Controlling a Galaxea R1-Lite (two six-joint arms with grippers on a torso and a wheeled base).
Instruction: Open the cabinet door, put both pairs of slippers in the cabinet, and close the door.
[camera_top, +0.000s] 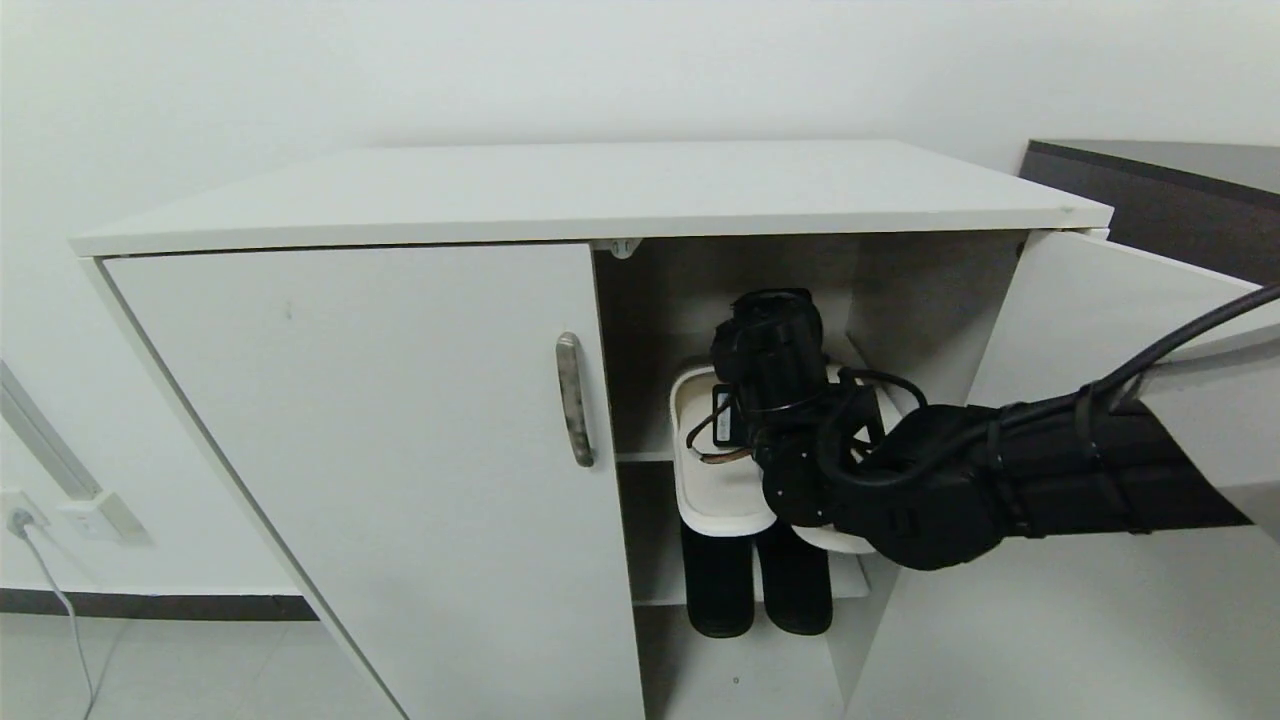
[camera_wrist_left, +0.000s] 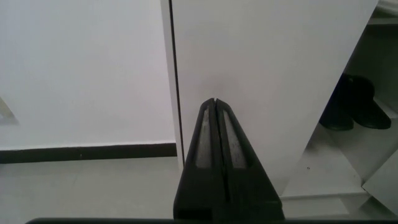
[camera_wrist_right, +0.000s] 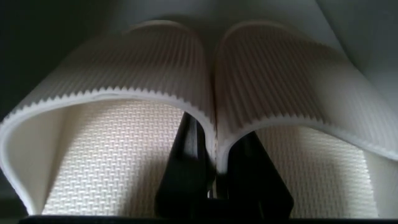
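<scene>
The white cabinet (camera_top: 600, 190) has its left door (camera_top: 350, 450) closed and its right door (camera_top: 1100, 320) swung open. My right gripper (camera_top: 768, 320) is inside the opening, shut on the pair of white slippers (camera_top: 725, 495). Its fingers (camera_wrist_right: 186, 162) pinch the two ribbed straps (camera_wrist_right: 149, 68) together at the middle. The white pair sits at the upper shelf's level, heels sticking out the front. Below it the black slippers (camera_top: 755, 590) lie on the lower shelf, heels overhanging. My left gripper (camera_wrist_left: 214, 109) is shut and empty, low in front of the closed door, with the black slippers (camera_wrist_left: 354, 102) off to one side.
A metal handle (camera_top: 572, 398) runs down the closed door's inner edge. The open door stands out to the right of my right arm. A wall socket with a cable (camera_top: 20, 520) is low on the left. A dark desk (camera_top: 1160, 180) stands behind on the right.
</scene>
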